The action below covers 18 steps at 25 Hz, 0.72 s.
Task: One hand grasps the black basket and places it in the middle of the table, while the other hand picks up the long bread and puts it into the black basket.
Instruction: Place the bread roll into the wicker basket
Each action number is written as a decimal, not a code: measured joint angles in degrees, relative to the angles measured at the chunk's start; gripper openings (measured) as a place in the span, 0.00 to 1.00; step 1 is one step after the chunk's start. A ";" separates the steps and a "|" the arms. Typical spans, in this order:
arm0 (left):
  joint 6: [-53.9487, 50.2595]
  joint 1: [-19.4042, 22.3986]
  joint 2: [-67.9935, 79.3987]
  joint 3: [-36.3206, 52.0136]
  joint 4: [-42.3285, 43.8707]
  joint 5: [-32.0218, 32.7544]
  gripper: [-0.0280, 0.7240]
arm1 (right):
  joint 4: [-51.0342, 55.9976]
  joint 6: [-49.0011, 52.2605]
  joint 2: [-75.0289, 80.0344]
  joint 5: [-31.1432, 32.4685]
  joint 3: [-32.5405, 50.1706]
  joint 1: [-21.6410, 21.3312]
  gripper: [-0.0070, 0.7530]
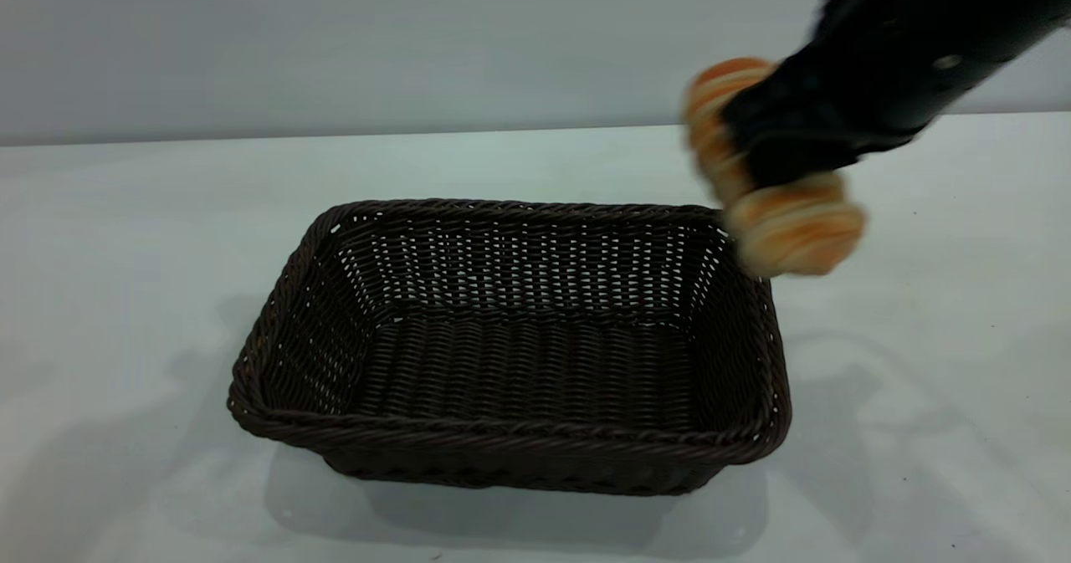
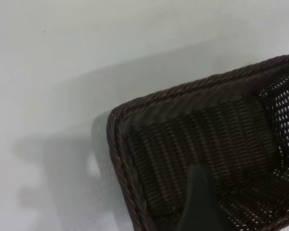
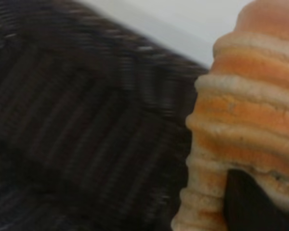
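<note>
The black basket [image 1: 519,439] stands on the white table [image 1: 125,253] near its middle, open side up, with nothing inside. My right gripper [image 1: 778,157] comes in from the upper right and is shut on the long bread [image 1: 795,227], holding it in the air over the basket's far right corner. In the right wrist view the striped bread [image 3: 245,110] fills the side, with a black finger [image 3: 250,202] pressed on it and the basket's weave [image 3: 77,120] beneath. Part of my left gripper [image 2: 198,207] shows in the left wrist view, above the basket's inside near a corner [image 2: 183,96]; it is outside the exterior view.
A pale wall runs behind the table's far edge [image 1: 335,138]. Bare table surface lies on all sides of the basket, with soft shadows at the left and right.
</note>
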 joint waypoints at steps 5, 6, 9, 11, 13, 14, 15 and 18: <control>0.00 0.00 -0.05 0.00 0.00 0.00 0.78 | 0.00 -0.07 1.01 -2.54 0.01 5.27 0.09; 0.00 0.00 -0.19 0.00 0.00 0.00 0.78 | 0.00 -0.22 1.37 -3.15 0.01 6.05 0.10; 0.92 0.00 -1.15 0.00 0.07 0.04 0.78 | 0.00 -1.09 2.69 -5.14 0.01 7.28 0.15; 1.34 0.00 -2.21 0.00 0.07 0.04 0.78 | 0.00 -1.25 3.80 -6.00 0.01 7.35 0.23; 1.52 0.00 -3.70 0.00 0.07 0.04 0.78 | 0.00 -1.25 4.85 -6.57 0.01 7.35 0.33; 1.52 0.00 -4.49 0.00 0.07 0.21 0.78 | 0.00 -1.25 5.30 -6.88 0.01 7.35 0.39; 1.64 0.00 -5.16 0.00 0.07 0.46 0.78 | 0.00 -1.25 5.59 -7.22 0.01 7.35 0.45; 1.69 0.00 -7.24 0.00 0.77 1.51 0.78 | 0.00 -1.53 5.60 -8.48 0.01 7.29 0.56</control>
